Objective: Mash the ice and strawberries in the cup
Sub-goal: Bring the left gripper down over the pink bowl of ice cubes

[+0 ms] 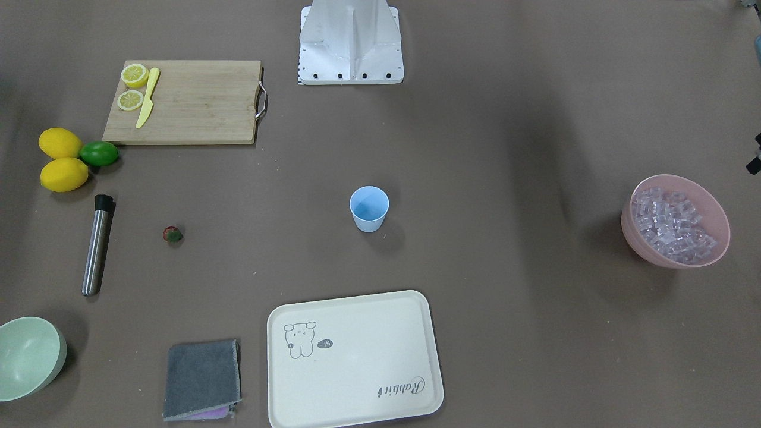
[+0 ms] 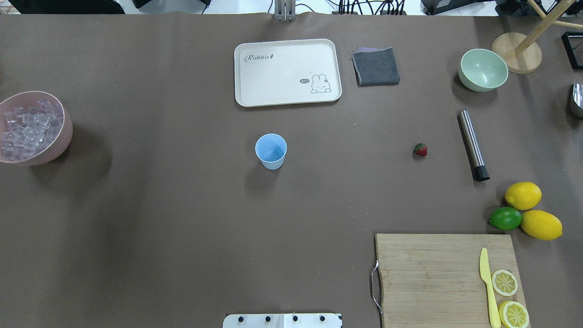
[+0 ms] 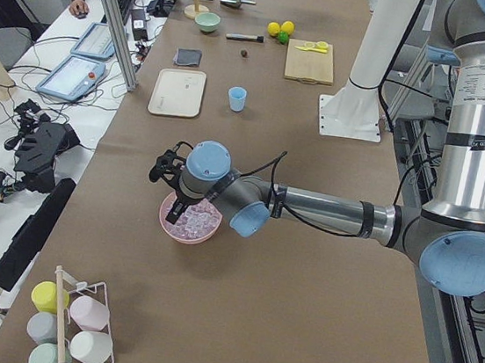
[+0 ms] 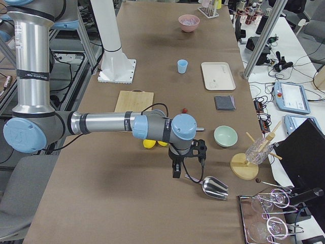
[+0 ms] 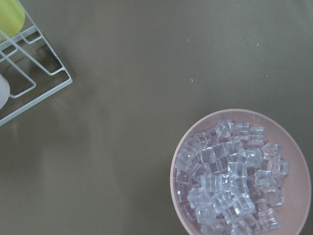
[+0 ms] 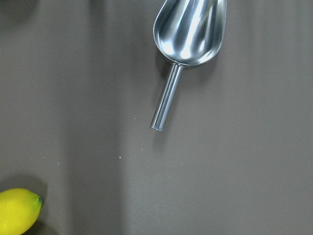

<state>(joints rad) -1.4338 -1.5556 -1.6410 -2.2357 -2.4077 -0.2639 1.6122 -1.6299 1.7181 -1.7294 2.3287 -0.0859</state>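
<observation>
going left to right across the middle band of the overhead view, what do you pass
pink bowl of ice → cup → strawberry → steel rod

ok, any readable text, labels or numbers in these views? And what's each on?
"Rabbit", with a stylised last letter: printed in one corner of the cream tray.
"hi~", roughly, very small: speech bubble beside the rabbit drawing on the same tray.
Dark lettering on the left arm and the right arm: too small to read.
Nothing else legible.
</observation>
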